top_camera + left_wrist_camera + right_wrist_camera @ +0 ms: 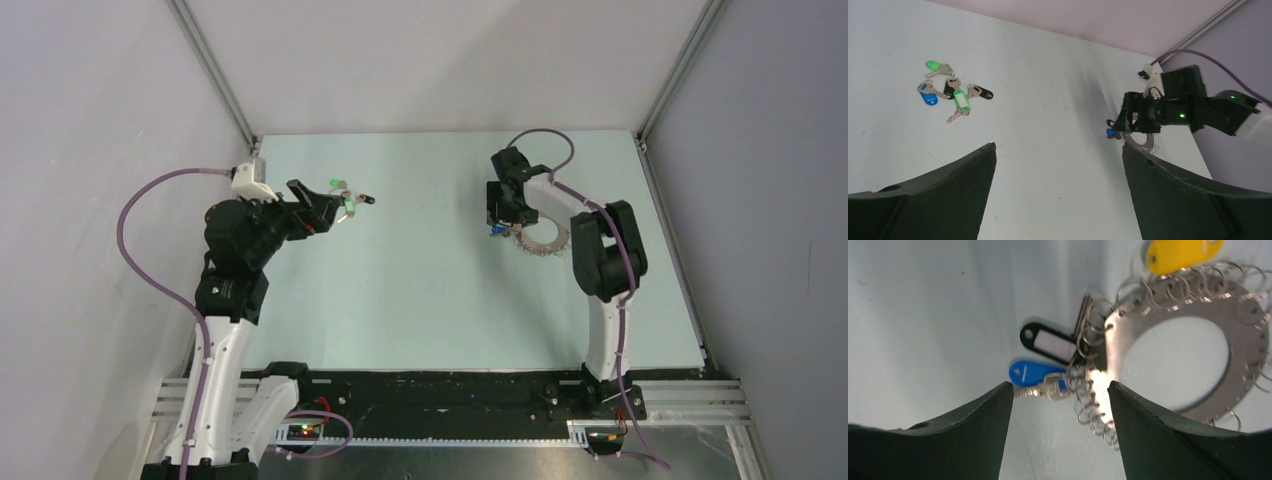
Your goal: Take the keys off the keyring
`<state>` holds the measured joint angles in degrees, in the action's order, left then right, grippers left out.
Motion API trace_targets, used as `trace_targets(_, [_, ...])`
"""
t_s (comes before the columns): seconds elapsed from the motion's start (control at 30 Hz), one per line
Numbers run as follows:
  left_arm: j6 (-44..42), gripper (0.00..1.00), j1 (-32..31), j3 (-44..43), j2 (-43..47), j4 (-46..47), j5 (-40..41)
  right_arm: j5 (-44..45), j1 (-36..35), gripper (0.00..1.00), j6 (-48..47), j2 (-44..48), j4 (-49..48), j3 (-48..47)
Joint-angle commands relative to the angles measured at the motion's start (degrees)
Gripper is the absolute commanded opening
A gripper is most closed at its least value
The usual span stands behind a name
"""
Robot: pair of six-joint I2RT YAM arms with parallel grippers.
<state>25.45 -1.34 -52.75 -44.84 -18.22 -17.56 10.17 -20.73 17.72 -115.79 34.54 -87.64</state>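
Your right fingers (963,432) are spread wide and hold nothing. The keyring (1175,302) lies flat on the bench (923,310), with its looped rim sitting between their tips. A blue key (1029,373), a black key (1048,342) and a yellow key (1182,252) hang on it. Your left fingers (945,192) are also wide and empty, and the loose keys (950,92) lie ahead to their left.

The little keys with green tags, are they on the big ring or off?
Off. The small metal keys with green plastic tags lie loose on the pale table, apart from the flat silver metal keyring.
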Motion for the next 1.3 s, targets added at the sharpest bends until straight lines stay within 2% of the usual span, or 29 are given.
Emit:
trace_targets(0.0, [-0.81, 0.98, 0.47, -2.77, 0.52, 0.35, 0.29, 5.69, 0.34, 0.73, -1.75, -7.64, 7.64, -8.69])
trace_targets(0.03, [-0.84, 0.98, 0.47, -2.7, 0.58, 0.33, 0.32, 6.59, 0.34, 0.71, -1.56, -8.77, 8.83, -11.22])
trace_targets(0.1, [-1.0, 0.98, 0.54, -2.67, 0.55, 0.3, 0.33, 8.5, 0.58, 0.61, -1.04, -10.67, 10.92, -12.78])
trace_targets(0.13, [-1.05, 0.98, 0.59, -2.65, 0.55, 0.25, 0.47, 8.1, 0.68, 0.46, -0.9, -10.64, 11.17, -12.53])
trace_targets(0.17, [-1.05, 0.98, 0.62, -2.58, 0.54, 0.24, 0.45, 7.53, 0.98, 0.37, -0.59, -9.55, 10.94, -11.88])
trace_targets(0.2, [-1.08, 0.98, 0.68, -2.6, 0.5, 0.22, 0.47, 5.85, 1.14, 0.21, -0.5, -8.67, 9.63, -10.17])
trace_targets(0.23, [-0.99, 0.98, 0.7, -2.64, 0.53, 0.27, 0.49, 3.76, 1.18, 0.16, -0.6, -6.16, 8.51, -8.82])
trace_targets(0.27, [-0.96, 0.98, 0.83, -2.63, 0.54, 0.24, 0.68, 2.68, 1.11, 0.05, -0.76, -4.6, 5.86, -5.82])
trace_targets(0.33, [-0.8, 0.98, 1.08, -2.73, 0.56, 0.13, 0.57, -0.6, 0.68, 0.0, -1.79, 0.97, 0.7, -0.68])
trace_targets(0.53, [-0.57, 0.98, 1.17, -2.48, 0.84, 0.31, 0.52, -7.84, -1.58, 0.0, -4.72, 19.46, -11.78, 13.49])
trace_targets(0.73, [5.43, 0.98, 1.17, -1.24, 2.33, 0.55, 3.26, -18.92, -4.09, 0.0, -9.1, 33.46, -16.92, 18.74])
trace_targets(0.8, [5.46, 0.98, 1.17, 0.02, 0.19, 2.84, -1.22, -21.29, -5.14, 0.0, -10.3, 36.56, -18.07, 19.64])
trace_targets(0.83, [5.3, 0.98, 1.17, 0.1, -0.86, 4.07, -7.44, -22.91, -5.52, 0.0, -10.58, 37.54, -18.58, 19.92])
trace_targets(0.87, [5.06, 0.98, 0.99, -0.25, -2.95, 5.87, -9.75, -23.53, -6.18, 0.0, -11.03, 39.3, -18.79, 19.99])
trace_targets(0.93, [2.05, 0.98, -1.81, -2.07, -5.06, 6.73, -14.06, -25.79, -6.85, 0.0, -11.33, 41.65, -19.92, 20.0])
trace_targets(1.07, [-4.41, 0.98, -10.21, -4.34, -5.21, 6.89, -13.02, -29.28, -7.36, 0.0, -10.38, 45.47, -22.13, 20.04])
trace_targets(1.17, [-4.93, 1.0, -14.56, -6.09, -7.19, 6.9, -11.94, -31.38, -7.72, 0.0, -9.6, 47.57, -23.86, 20.01])
trace_targets(1.27, [-4.77, 0.95, -17.77, -9.96, -10.07, 6.9, -10.79, -32.47, -7.84, 0.0, -8.82, 48.4, -25.99, 19.94])
